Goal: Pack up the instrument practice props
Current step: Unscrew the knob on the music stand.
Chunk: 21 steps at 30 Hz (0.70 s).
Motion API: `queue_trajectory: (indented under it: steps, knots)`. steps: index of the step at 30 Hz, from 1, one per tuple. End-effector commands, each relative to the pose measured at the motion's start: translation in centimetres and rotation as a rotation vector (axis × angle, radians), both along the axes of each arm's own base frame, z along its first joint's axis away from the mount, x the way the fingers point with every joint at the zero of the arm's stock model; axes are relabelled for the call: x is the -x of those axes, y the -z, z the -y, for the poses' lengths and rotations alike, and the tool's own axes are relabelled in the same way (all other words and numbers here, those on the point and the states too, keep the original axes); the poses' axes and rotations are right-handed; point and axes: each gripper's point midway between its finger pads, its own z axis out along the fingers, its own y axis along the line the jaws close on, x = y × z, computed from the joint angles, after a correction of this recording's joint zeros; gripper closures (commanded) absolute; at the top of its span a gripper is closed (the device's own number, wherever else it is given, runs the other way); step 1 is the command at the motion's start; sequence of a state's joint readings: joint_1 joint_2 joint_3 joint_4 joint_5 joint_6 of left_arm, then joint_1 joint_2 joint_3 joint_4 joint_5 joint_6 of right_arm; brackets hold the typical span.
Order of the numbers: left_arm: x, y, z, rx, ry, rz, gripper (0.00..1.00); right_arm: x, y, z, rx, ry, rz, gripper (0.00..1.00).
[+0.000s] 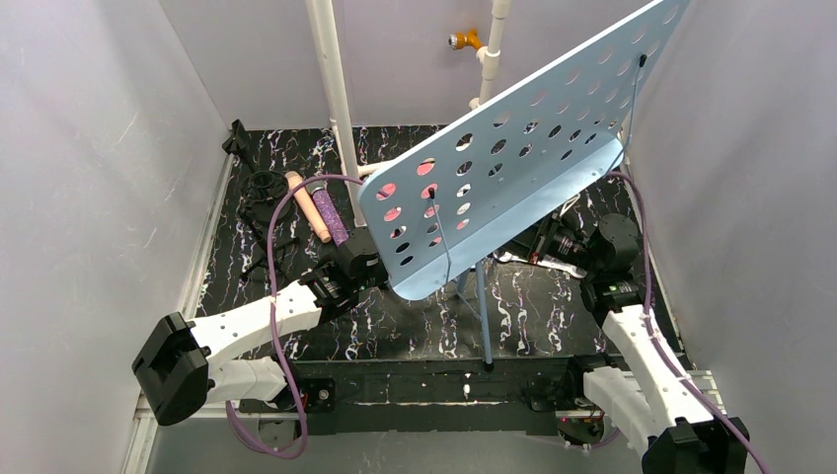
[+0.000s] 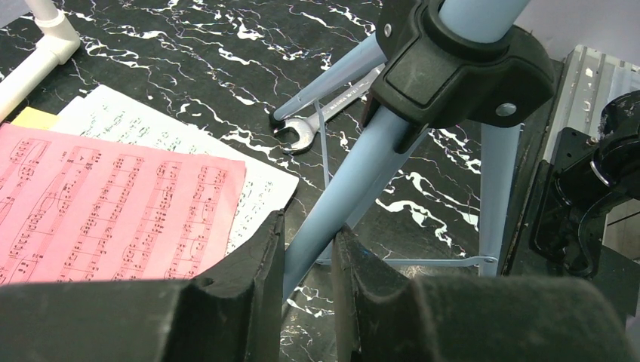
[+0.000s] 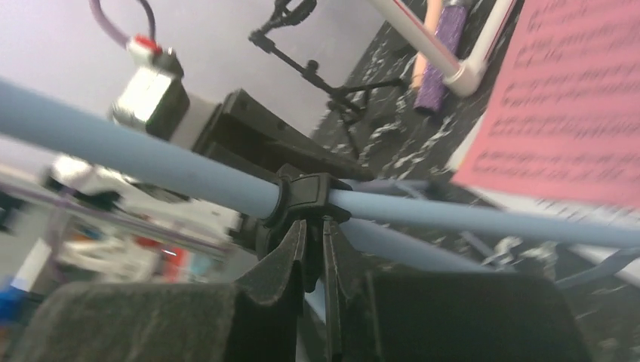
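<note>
Over the middle of the table, light-blue perforated music rack on its tripod, tilted, top corner cut off by the frame, hiding most of the sheet-music pages from the top camera. Left gripper clamped on a tripod leg; right gripper blurred, fingers nearly together under the black collar, grip impossible to tell.

Silver wrench, white pipes

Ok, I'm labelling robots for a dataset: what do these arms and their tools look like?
The left arm and right arm have white boxy links and black joint housings. A purple cable runs along each. The left tool and right tool have thick matte black fingers.
</note>
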<state>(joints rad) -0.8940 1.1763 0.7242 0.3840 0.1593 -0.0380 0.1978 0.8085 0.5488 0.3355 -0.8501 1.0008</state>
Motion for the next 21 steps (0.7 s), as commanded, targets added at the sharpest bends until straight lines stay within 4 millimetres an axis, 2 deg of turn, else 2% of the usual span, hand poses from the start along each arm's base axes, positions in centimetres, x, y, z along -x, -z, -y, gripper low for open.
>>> queue_trajectory:
  steps: [1,4,6,12,21]
  knots:
    - [1.4,0.1,0.1,0.064,-0.01,-0.149,1.0,1.5,1.0,-0.2,0.231,-0.146,0.447,0.93]
    - [1.4,0.1,0.1,0.064,-0.01,-0.149,1.0,1.7,0.4,-0.3,0.215,-0.166,0.453,0.63]
    - [1.4,0.1,0.1,0.065,-0.01,-0.148,1.0,1.9,-0.1,-0.4,0.198,-0.174,0.455,0.55]
    - [1.4,0.2,0.2,0.062,-0.006,-0.152,1.0,2.7,0.1,-0.3,0.224,-0.205,0.457,0.56]
    - [1.4,0.1,0.2,0.064,-0.006,-0.148,1.0,2.5,-1.7,0.0,0.231,-0.177,0.555,0.58]
